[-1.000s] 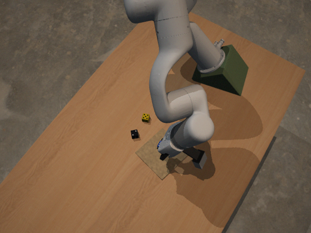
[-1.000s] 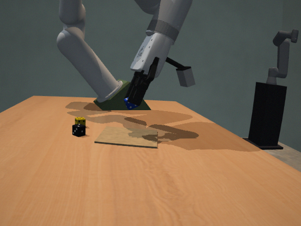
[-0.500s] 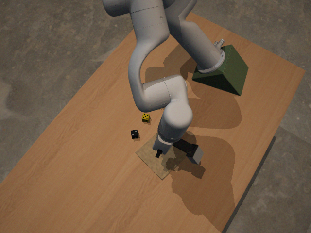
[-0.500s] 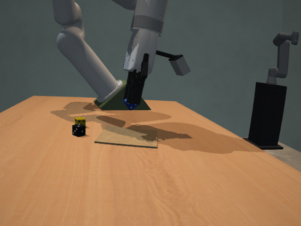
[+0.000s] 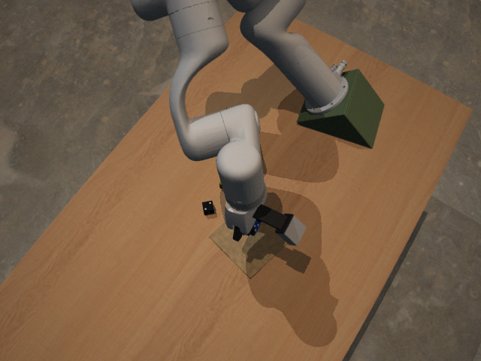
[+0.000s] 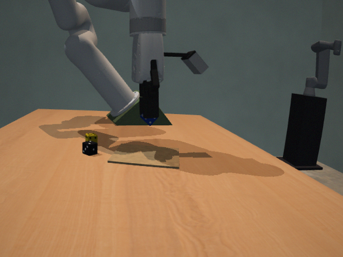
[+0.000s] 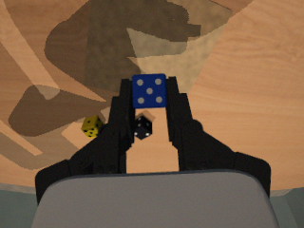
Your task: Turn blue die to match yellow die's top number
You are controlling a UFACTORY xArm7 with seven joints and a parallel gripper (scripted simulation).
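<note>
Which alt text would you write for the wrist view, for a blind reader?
A blue cube die with pale dots is held between the fingers of a black gripper, five showing. Beyond are a pale square mat, a yellow die and a black die.

I have swung the wrist (image 5: pixel 240 171) (image 6: pixel 148 24) across in the top view, so it now covers most of the yellow die (image 5: pixel 220 183) (image 6: pixel 91 137) (image 7: pixel 92 126), previously in plain sight. In the exterior view, the fingers (image 5: pixel 237 234) (image 6: pixel 149 99) have gone from slanted to nearly vertical.
</note>
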